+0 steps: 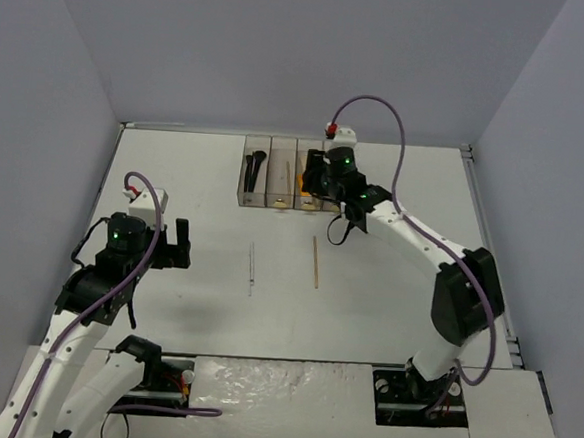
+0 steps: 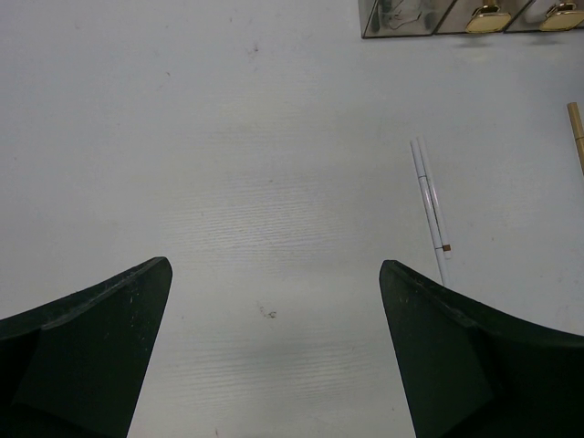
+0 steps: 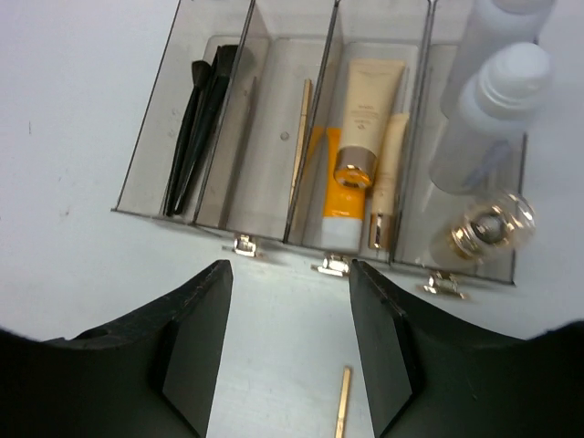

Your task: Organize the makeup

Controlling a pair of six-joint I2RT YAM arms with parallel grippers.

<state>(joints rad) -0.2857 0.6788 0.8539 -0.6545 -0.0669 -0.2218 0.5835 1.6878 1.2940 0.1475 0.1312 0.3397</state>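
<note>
White tabletop fills the scene, closed in by plain grey walls.

The right claw stands partly apart, with nothing between its black fingers, and touches nothing. It hangs over the near wall of a clear smoky four-compartment box at the far side of the table. Small gold clasps line that wall.

Black brushes lie in the leftmost compartment, and a thin gold stick lies in the second. The third holds a beige tube with a gold cap, resting on an orange tube, with a slimmer beige tube just to the right. The rightmost compartment holds white bottles and a clear bottle with a gold top. Print on the beige tube is too small to read.

Near of this claw, a tan stick lies loose on the table.

The left claw gapes fully apart and empty, hovering above bare table at the near left, well apart from the box. Right of it lies a thin white pencil with a small brown band. The stick lies further right, and the two do not touch.
</note>
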